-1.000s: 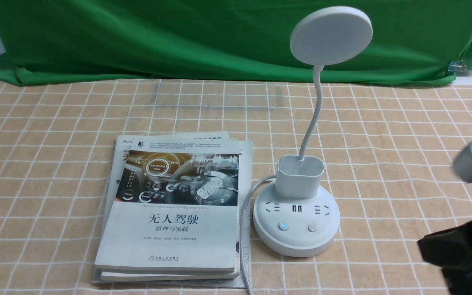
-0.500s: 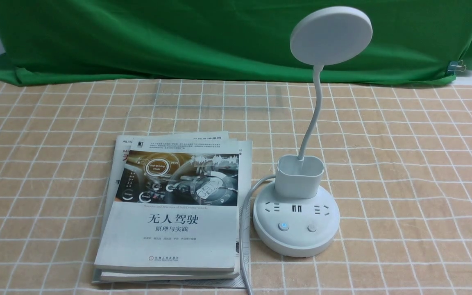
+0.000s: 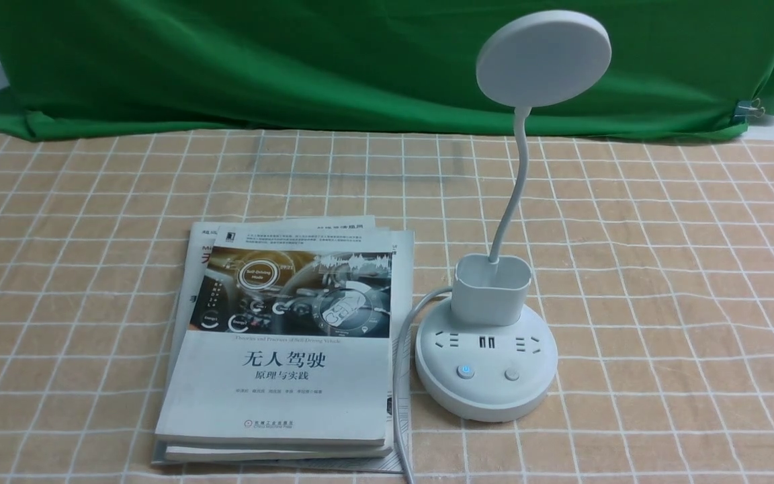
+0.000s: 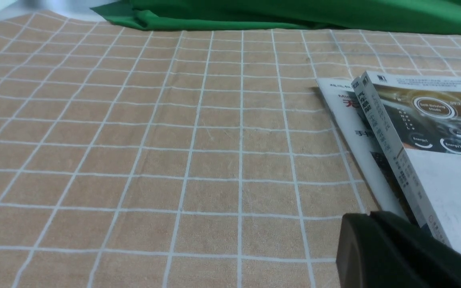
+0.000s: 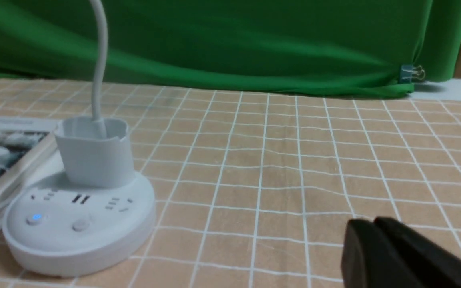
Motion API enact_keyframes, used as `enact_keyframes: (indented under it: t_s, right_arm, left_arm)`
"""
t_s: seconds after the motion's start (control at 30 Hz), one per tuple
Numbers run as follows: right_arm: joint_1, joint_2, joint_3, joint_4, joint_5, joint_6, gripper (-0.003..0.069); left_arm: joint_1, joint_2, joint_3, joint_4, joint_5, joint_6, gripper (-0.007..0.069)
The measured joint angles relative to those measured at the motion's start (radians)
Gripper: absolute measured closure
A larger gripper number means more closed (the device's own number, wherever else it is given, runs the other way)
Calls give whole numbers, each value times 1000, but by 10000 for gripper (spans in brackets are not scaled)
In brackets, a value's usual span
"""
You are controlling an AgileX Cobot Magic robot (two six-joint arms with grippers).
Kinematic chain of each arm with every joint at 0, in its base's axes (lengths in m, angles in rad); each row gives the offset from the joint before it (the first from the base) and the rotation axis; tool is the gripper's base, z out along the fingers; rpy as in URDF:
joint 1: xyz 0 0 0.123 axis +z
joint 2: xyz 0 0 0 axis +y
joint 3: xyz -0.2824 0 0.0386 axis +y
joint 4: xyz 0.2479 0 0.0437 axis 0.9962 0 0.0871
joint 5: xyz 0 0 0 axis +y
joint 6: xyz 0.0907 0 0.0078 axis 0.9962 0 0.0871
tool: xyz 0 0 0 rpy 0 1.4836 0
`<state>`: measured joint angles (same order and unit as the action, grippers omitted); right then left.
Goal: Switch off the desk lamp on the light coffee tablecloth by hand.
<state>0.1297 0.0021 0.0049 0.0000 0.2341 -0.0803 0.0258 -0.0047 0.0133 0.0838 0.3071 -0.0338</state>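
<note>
white desk lamp [image 3: 491, 366], its disc head unlit, right of centre on the light coffee tablecloth [image 3: 662, 323]. its wide, flat base probably steadies the tall gooseneck and leaves two buttons [image 3: 465, 371] facing up for pressing; one glows blue, which likely marks socket power rather than light. a grey cord [image 3: 398, 383] runs beside the base, over the edge of stacked books [image 3: 279, 396]. farther out, the right pincer [image 5: 374, 222] and left pincer [image 4: 374, 216] are both closed, gripping nothing, apart from the lamp, presumably parked because the switching-off looks done.
</note>
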Motion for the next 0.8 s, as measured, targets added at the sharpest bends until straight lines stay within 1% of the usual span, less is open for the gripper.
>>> enact_keyframes:
  t_s: [0.07, 0.33, 0.8]
  right_arm:
    - [9, 0, 0, 0, 0, -23, 634]
    - [10, 0, 0, 0, 1, -29, 631]
    - [10, 0, 0, 0, 1, -29, 596]
  left_arm:
    - [0, 0, 0, 0, 0, 0, 620]
    - [0, 0, 0, 0, 0, 0, 620]
    - [0, 0, 0, 0, 0, -1, 620]
